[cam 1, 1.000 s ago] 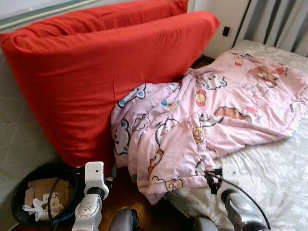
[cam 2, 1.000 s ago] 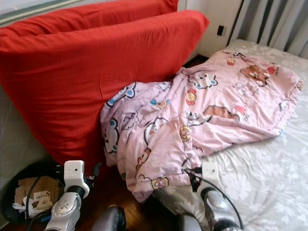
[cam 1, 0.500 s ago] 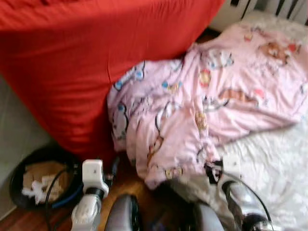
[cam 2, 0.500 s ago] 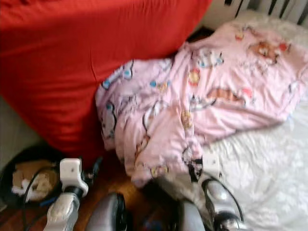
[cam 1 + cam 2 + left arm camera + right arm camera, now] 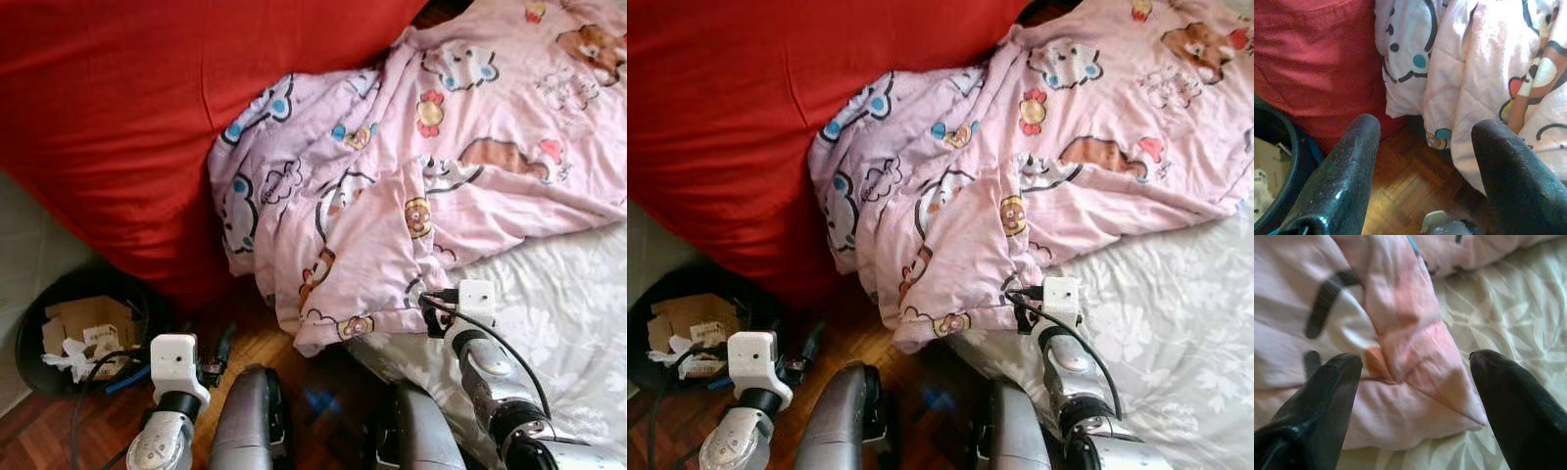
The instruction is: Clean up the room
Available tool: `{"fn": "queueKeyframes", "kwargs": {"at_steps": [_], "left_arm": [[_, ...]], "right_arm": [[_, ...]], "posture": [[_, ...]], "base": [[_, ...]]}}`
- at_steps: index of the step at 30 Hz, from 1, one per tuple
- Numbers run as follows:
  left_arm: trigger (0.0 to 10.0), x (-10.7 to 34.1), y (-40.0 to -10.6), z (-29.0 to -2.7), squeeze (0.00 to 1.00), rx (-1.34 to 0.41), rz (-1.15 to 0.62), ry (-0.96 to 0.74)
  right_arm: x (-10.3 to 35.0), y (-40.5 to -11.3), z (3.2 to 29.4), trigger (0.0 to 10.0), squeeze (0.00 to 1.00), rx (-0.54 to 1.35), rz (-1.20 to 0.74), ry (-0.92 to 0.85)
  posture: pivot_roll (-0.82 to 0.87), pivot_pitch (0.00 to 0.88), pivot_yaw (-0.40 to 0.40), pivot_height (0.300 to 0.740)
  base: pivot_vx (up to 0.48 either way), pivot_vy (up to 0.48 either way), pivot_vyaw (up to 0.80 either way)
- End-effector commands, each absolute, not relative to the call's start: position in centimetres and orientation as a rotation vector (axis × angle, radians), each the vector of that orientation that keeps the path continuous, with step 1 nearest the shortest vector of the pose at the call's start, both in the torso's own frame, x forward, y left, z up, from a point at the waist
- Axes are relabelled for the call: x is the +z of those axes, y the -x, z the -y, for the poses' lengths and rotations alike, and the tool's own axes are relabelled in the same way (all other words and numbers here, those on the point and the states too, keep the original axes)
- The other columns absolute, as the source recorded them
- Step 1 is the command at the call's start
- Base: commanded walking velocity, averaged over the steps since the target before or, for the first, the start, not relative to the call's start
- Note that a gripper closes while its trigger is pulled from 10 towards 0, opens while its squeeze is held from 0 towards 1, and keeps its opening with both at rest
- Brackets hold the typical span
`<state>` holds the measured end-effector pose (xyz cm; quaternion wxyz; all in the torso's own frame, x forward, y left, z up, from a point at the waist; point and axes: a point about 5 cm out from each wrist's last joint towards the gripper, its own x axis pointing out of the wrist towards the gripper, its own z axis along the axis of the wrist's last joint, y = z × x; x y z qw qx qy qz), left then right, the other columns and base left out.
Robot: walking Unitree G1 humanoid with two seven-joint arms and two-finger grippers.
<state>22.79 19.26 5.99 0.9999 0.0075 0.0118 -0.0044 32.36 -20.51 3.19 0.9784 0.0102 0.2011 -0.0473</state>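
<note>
Pink cartoon blanket (image 5: 411,186) lies between spread right gripper (image 5: 1415,367) fingers.

Head views: even, soft daylight, both eyes sharp. My pink quilt (image 5: 411,166) and the white bed sheet (image 5: 568,323) read brightest; the sheet is near washed out at the far right. The red cushion (image 5: 118,117) is saturated, with folds still legible. Deep shadow sits under the quilt's hanging edge and inside the black bin (image 5: 39,338). A faint bluish glint lies on the wooden floor (image 5: 313,401) between my legs.

Left wrist view: dimmer, slightly grainy. My left claw (image 5: 1425,161) has soft fingers with small highlights.

Right wrist view: bright but blurred. Quilt print is smeared, and my right claw (image 5: 1415,396) is out of focus.
</note>
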Motion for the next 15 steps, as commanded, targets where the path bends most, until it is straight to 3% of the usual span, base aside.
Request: {"fn": "queueKeyframes", "kwargs": {"at_steps": [1, 15], "left_arm": [[10.0, 5.5, -21.8, -19.7, 0.0, -0.004, -0.068, -0.01], [10.0, 6.7, -21.0, -20.1, 0.0, -0.019, -0.107, -0.028]], "right_arm": [[2.3, -31.7, 20.9, 10.0, 0.0, -0.123, -0.453, -0.036], [0.6, -30.4, 20.6, 10.0, 0.0, -0.138, -0.584, -0.136]], "posture": [[0.19, 0.414, 0.027, 0.636], [0.23, 0.433, 0.062, 0.636]], "base": [[0.0, 0.0, 0.0], [0.0, 0.0, 0.0]]}}
